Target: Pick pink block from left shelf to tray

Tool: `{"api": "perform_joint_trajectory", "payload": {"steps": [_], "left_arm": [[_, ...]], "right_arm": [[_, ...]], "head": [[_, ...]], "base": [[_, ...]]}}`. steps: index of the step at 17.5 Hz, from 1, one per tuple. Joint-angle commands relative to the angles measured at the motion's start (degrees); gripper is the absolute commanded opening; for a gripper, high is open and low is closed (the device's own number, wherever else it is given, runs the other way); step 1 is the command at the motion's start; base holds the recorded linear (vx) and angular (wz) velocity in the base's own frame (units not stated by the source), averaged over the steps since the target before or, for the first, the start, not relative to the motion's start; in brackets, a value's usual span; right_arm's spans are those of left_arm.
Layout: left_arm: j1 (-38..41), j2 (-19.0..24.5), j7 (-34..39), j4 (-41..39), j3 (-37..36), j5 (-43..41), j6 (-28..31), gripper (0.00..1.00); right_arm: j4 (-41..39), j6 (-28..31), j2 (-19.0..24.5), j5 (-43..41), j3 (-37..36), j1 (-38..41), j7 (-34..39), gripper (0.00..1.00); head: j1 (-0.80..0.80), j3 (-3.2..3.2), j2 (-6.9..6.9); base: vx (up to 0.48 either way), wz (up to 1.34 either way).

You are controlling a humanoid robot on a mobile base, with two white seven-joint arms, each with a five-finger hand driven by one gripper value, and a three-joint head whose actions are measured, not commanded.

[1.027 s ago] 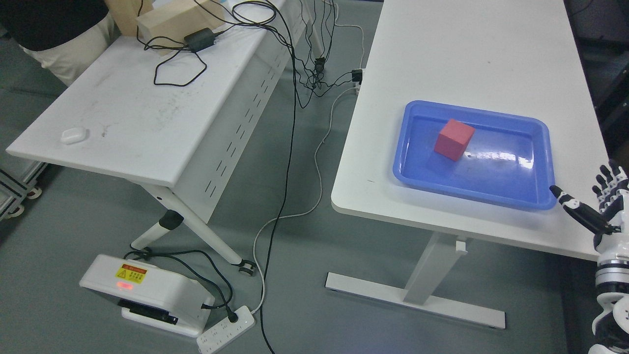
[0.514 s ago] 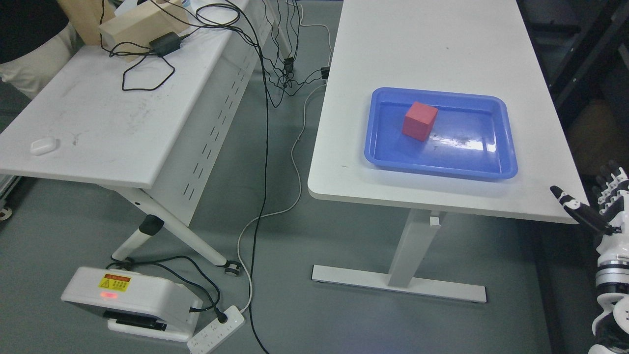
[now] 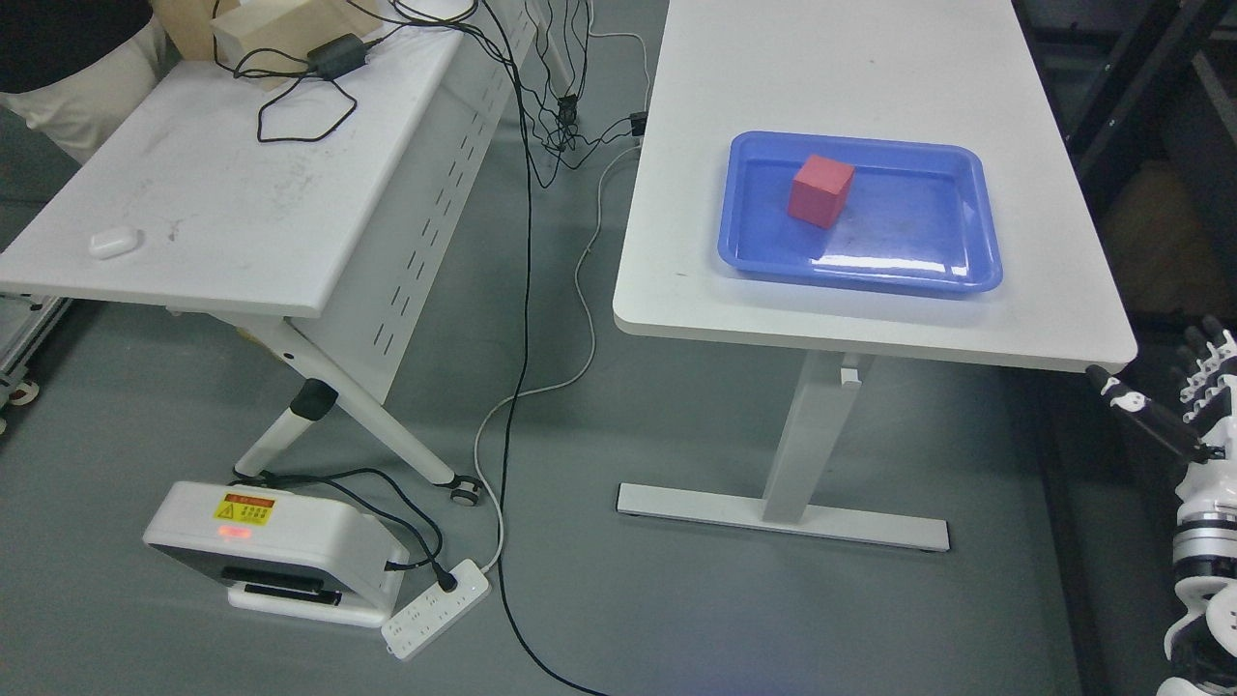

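The left arm does not show at all; the right arm is cut by the picture's right edge, so only the wrist and the right hand [image 3: 1184,406] are seen at the lower right; a person at the top left corner is cropped to a dark top and a pale trouser leg [image 3: 72,92]. The print on the yellow label of the white device [image 3: 275,551] on the floor is too small to read.

Two white tables stand on a grey floor [image 3: 628,619]; the left table [image 3: 222,184] carries a small white case [image 3: 116,242], a black adapter [image 3: 335,56] with looping cable and a wooden box [image 3: 271,34] at its far end; black and white cables hang between the tables down to a power strip [image 3: 435,607] beside the device. The right table [image 3: 870,87] bears a blue tray [image 3: 966,282] near its front edge.

The pink block [image 3: 820,190] — reddish in this light — sits inside the tray, in its left half, resting flat on the tray floor. The right hand hangs below and beyond the table's front right corner, well apart from the block; its fingers [image 3: 1203,362] are spread and straight, thumb pointing out to the left — holding nothing.
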Motion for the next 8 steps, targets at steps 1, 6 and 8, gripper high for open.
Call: {"api": "perform_joint_trajectory", "payload": {"steps": [1, 6, 8], "left_arm": [[0.5, 1.0, 0.0, 0.0, 0.0, -0.1, 0.0, 1.0], [0.5, 1.0, 0.0, 0.0, 0.0, -0.1, 0.0, 1.0], [0.5, 1.0, 0.0, 0.0, 0.0, -0.1, 0.0, 1.0]], "right_arm": [[0.1, -0.2, 0.0, 0.0, 0.1, -1.2, 0.0, 1.0], [0.1, -0.2, 0.0, 0.1, 0.3, -1.4, 0.0, 1.0], [0.1, -0.1, 0.0, 0.1, 0.3, -1.4, 0.0, 1.0]], "head": [[0.0, 0.0, 0.0], [0.0, 0.0, 0.0], [0.0, 0.0, 0.0]], "base": [[-0.115, 0.01], [-0.11, 0.03], [-0.065, 0.02]]}}
